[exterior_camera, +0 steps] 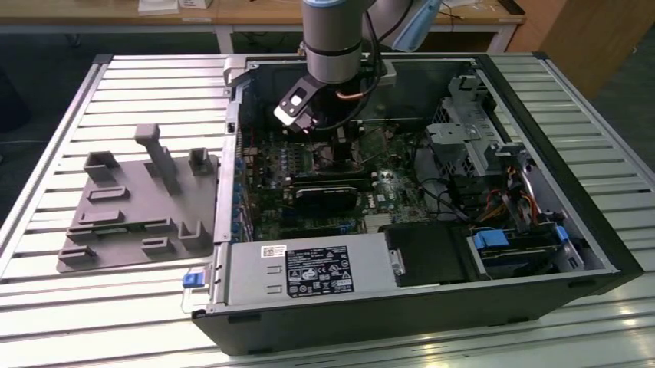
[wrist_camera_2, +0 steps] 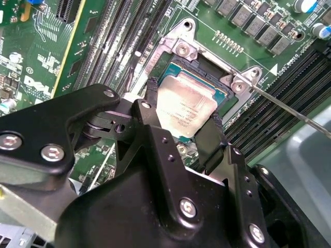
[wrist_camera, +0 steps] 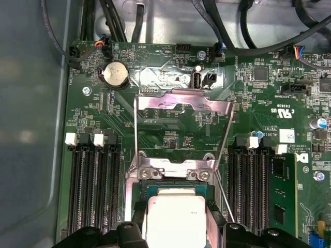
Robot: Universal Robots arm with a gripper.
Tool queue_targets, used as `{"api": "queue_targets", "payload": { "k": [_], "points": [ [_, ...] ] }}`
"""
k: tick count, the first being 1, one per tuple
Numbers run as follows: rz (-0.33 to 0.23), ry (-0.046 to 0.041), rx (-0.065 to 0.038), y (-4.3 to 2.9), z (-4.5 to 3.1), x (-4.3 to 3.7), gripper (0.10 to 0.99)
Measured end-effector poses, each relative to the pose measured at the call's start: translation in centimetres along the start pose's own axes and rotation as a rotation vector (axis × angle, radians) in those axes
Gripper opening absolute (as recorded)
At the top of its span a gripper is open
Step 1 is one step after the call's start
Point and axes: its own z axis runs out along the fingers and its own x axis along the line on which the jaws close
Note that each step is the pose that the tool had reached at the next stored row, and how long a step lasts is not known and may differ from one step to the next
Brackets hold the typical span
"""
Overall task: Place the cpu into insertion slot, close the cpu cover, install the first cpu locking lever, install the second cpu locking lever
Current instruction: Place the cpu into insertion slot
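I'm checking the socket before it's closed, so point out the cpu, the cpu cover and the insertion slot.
cpu [wrist_camera: 176,222]: first wrist view, middle of its metal top.
cpu cover [wrist_camera: 155,100]: first wrist view, cross bar of open frame.
insertion slot [wrist_camera: 170,166]: first wrist view, its silvery rim.

The grey cylindrical arm [exterior_camera: 333,31] has a black ring [exterior_camera: 333,52] and pale blue cap [exterior_camera: 418,27]; its matte black gripper [wrist_camera_2: 183,118] bears silver screws [wrist_camera_2: 187,207].
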Motion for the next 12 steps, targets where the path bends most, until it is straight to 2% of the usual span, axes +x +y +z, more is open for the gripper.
{"api": "queue_targets", "payload": {
  "k": [12],
  "points": [
    [0.0,0.0,0.0,-0.02,0.19,0.0,0.537]
  ]
}}
